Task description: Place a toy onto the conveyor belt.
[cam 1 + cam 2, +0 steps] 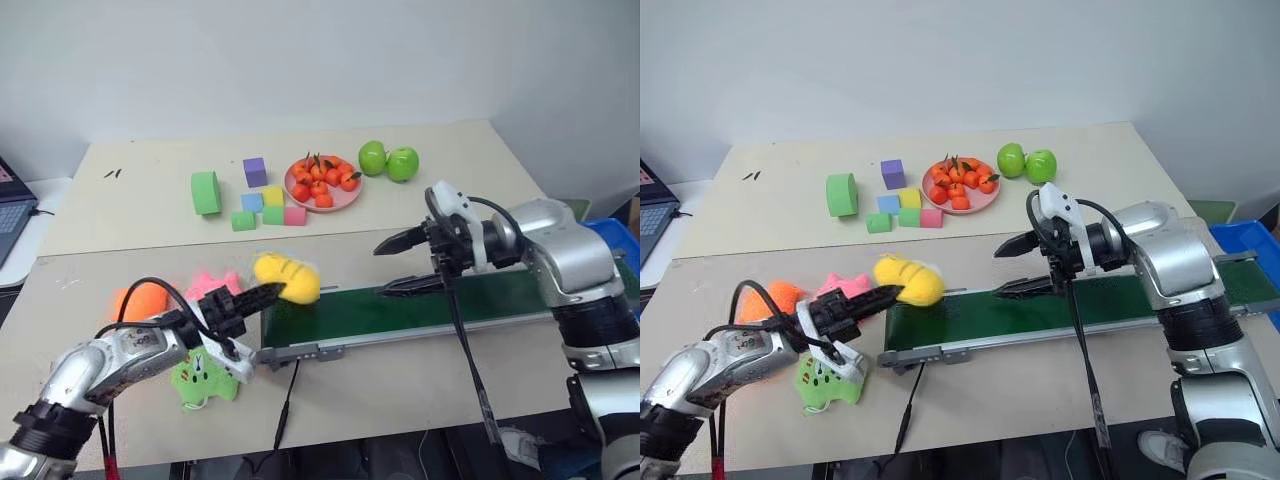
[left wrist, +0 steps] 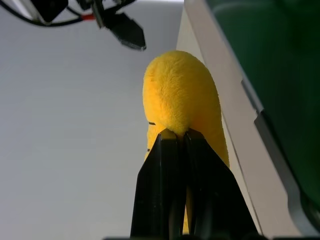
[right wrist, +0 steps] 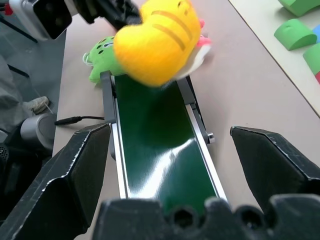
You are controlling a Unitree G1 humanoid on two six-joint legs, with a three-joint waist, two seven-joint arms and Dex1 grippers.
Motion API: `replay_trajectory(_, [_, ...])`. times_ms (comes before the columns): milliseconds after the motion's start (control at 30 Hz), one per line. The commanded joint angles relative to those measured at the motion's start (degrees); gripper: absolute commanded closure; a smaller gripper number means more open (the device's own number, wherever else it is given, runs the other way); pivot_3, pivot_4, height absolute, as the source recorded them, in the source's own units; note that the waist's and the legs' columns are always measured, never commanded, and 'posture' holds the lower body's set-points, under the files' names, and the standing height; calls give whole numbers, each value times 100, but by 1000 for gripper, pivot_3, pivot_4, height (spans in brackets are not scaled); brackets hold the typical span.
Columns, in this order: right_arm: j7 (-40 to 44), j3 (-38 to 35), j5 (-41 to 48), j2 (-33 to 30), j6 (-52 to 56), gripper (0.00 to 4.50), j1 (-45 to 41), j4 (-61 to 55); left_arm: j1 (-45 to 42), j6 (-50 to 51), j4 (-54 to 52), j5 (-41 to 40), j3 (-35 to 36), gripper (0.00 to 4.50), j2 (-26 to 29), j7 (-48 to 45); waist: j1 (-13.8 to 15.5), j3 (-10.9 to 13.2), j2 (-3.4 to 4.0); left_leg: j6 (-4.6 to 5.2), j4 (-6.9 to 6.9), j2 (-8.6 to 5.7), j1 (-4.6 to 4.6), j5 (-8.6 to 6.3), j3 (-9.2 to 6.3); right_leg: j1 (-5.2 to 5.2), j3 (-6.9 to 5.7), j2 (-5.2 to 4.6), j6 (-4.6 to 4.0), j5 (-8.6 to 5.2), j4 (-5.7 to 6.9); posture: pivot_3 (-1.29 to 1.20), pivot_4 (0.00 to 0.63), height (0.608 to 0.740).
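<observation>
The toy (image 1: 288,277) is a plump yellow plush with faint orange stripes. My left gripper (image 1: 272,292) is shut on its near end and holds it in the air just over the left end of the conveyor belt (image 1: 430,305). In the left wrist view the two fingers pinch the toy (image 2: 180,100) with the belt's frame beside it. My right gripper (image 1: 382,268) stands open above the middle of the belt, pointing toward the toy, with nothing between its fingers. In the right wrist view the toy (image 3: 157,40) hangs over the belt's (image 3: 155,150) far end.
An orange plush (image 1: 140,300), a pink plush (image 1: 215,285) and a green plush (image 1: 205,380) lie left of the belt under my left arm. Foam blocks (image 1: 255,200), a plate of small red fruit (image 1: 322,183) and two green apples (image 1: 388,160) sit at the back. A cable (image 1: 285,410) trails from the belt.
</observation>
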Motion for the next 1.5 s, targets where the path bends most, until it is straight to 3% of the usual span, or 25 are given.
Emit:
replay_trajectory(33, [-111, -258, 162, -91, 114, 0, 21, -288, -521, -756, 440, 27, -392, 4465, -31, -12, 9, 0, 0, 0, 2, 0, 1, 0, 0, 1, 0, 0, 0, 0, 1, 0, 150, 740])
replay_trajectory(367, [-318, -446, 239, -204, 256, 0, 216, -536, -1199, -1557, 1464, 257, -846, 4465, -100, -83, -1, -1, -1, 0, 14, -8, 0, 1, 3, 3, 0, -3, 3, 3, 6, 0, 150, 740])
replay_trajectory(500, [-381, -446, 287, -234, 263, 0, 238, -569, -1277, -1735, 1662, 58, -899, 3355, -59, -204, 0, -1, -1, 2, 14, -9, 0, 0, 3, 4, 0, -3, 5, 4, 5, 0, 150, 740])
replay_trajectory(633, [-403, -406, 280, -211, 221, 0, 219, -522, -1305, -1827, 1720, -127, -827, 1824, 35, -318, 0, -1, -1, 2, 15, -8, -1, 0, 4, 3, 0, -3, 6, 4, 6, 0, 150, 740])
replay_trajectory(800, [-370, -368, 263, -191, 165, 0, 191, -444, -1209, -1688, 1431, -1105, -444, 7, 456, -584, -6, -1, -1, 2, 16, -5, 0, 0, 3, 3, 0, -3, 6, 4, 6, 0, 150, 740])
replay_trajectory(900, [-311, -350, 244, -206, 122, 0, 181, -381, -995, -1313, 1084, -1949, -200, 7, 760, -887, -11, -1, -1, 2, 16, -3, 0, 0, 3, 3, 1, -3, 6, 4, 6, 0, 150, 740])
replay_trajectory(1000, [-269, -335, 216, -210, 74, 0, 161, -309, -722, -687, 704, -2979, -200, 7, 1036, -1473, -9, -1, -1, 5, 16, -4, 0, -1, 4, 4, 2, -4, 7, 4, 7, 0, 150, 740])
replay_trajectory(1133, [-206, -328, 186, -235, 14, 0, 133, -215, -413, 1170, -49, -4836, -80, 7, 1272, -2517, -17, 0, 0, 8, 16, -2, -2, -3, 3, 3, 0, -3, 7, 5, 7, 0, 150, 740])
replay_trajectory(1200, [-204, -373, 138, -292, -39, 0, 111, -125, -669, 2992, -326, -6296, 78, 7, 1003, -2736, -6, 0, 0, 9, 15, -3, -1, -4, 3, 3, 0, -3, 7, 5, 7, 0, 150, 740])
replay_trajectory(1267, [-235, -429, 106, -340, -75, 0, 112, -81, -995, 4244, -505, -7238, 287, 7, 741, -2751, 14, 1, -2, 10, 20, -5, -1, -3, 1, 6, -1, -3, 8, 5, 8, 0, 150, 740])
replay_trajectory(1500, [-373, -728, 248, -662, 115, 0, 372, -367, -2001, 6891, -630, -8831, 1023, 7, 131, -2710, -35, 1, -4, 9, 41, -11, -1, -2, -1, 14, -1, 5, 11, 7, 12, 0, 150, 740])
